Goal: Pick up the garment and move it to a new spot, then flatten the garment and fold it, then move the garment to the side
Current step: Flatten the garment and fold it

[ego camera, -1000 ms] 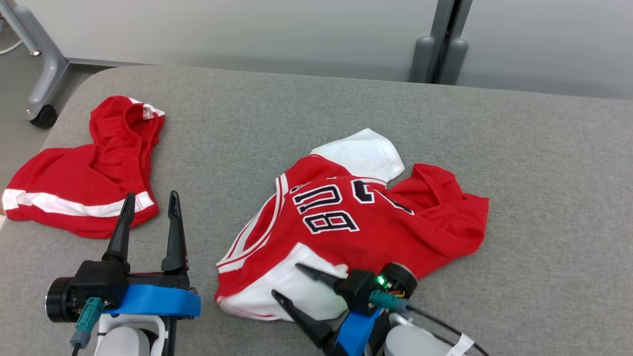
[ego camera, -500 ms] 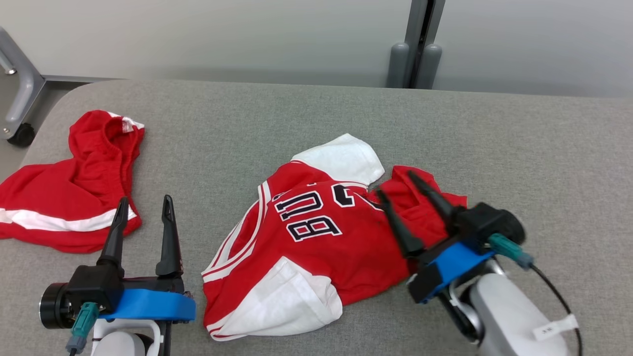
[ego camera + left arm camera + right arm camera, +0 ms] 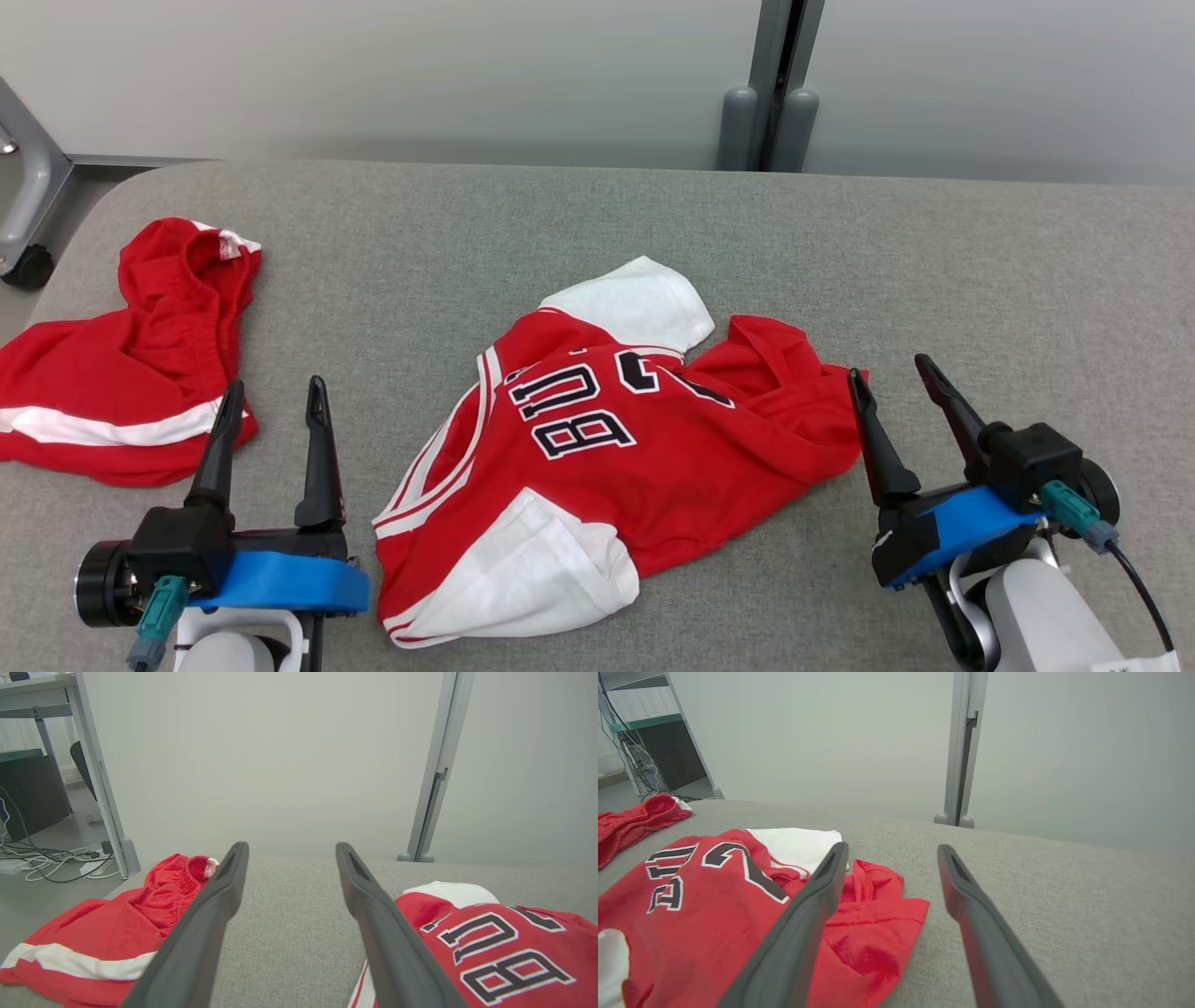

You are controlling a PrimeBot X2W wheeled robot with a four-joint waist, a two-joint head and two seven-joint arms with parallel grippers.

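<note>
The left gripper (image 3: 276, 383) is held empty with its fingers spread wide, well above the near left of the grey table (image 3: 934, 261), in the bare strip between the red shorts (image 3: 121, 373) and the red jersey (image 3: 616, 448); the right gripper (image 3: 888, 366) is likewise spread and empty, just beside the jersey's bunched right edge. The jersey is laid rumpled mid-table, number upward, and the grippers are judged to be stationed on either flank so that it can be taken from both sides and spread flat
</note>
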